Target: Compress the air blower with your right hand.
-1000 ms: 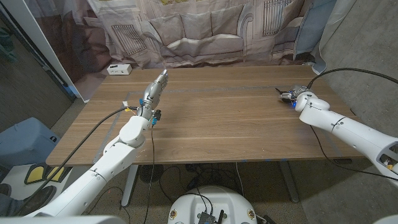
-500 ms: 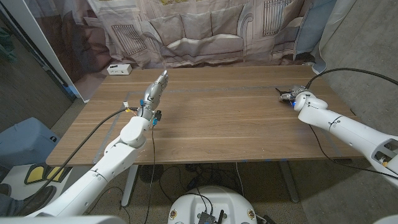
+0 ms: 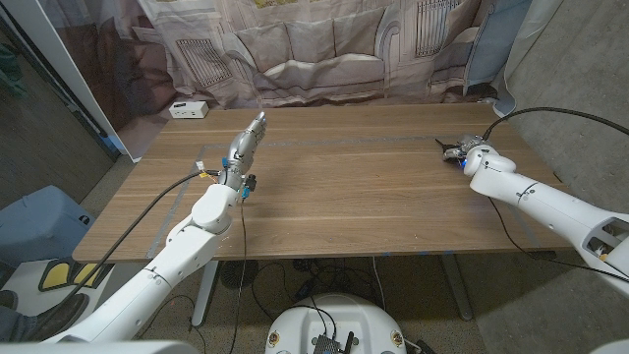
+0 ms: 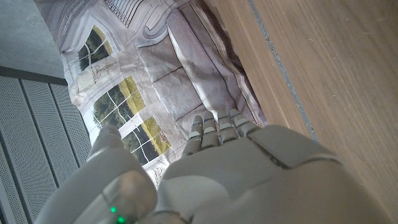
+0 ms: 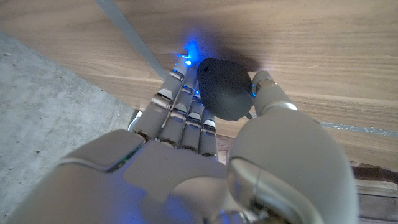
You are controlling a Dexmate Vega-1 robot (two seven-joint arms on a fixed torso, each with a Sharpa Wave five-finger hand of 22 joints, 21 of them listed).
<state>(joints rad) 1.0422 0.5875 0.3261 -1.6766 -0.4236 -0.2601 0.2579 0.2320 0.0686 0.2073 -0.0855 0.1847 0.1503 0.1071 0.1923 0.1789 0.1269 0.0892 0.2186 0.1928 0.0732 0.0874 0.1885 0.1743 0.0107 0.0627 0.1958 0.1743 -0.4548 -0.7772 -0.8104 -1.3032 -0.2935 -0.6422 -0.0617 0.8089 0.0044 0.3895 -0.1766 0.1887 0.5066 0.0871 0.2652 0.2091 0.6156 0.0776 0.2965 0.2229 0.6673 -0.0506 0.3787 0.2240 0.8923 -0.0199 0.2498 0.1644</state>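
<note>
The air blower (image 5: 224, 88) is a black rubber bulb lying on the wooden table (image 3: 344, 187) near its far right corner. My right hand (image 3: 466, 151) holds it, fingers (image 5: 180, 109) along one side and the thumb (image 5: 267, 93) against the other; a blue light glows at the fingertips. In the head view the air blower (image 3: 448, 147) shows as a dark tip poking out of the hand toward the table's middle. My left hand (image 3: 247, 142) is raised over the table's left part, fingers straight and close together, holding nothing. The left wrist view shows those fingers (image 4: 217, 127) pointing at the curtain.
A small white box (image 3: 187, 109) sits on the table's far left corner. A printed curtain (image 3: 324, 49) hangs behind the table. A black cable (image 3: 550, 113) arcs to my right arm past the table's right edge.
My right hand has stayed in about the same place with the blower in it. The left arm has not moved.
</note>
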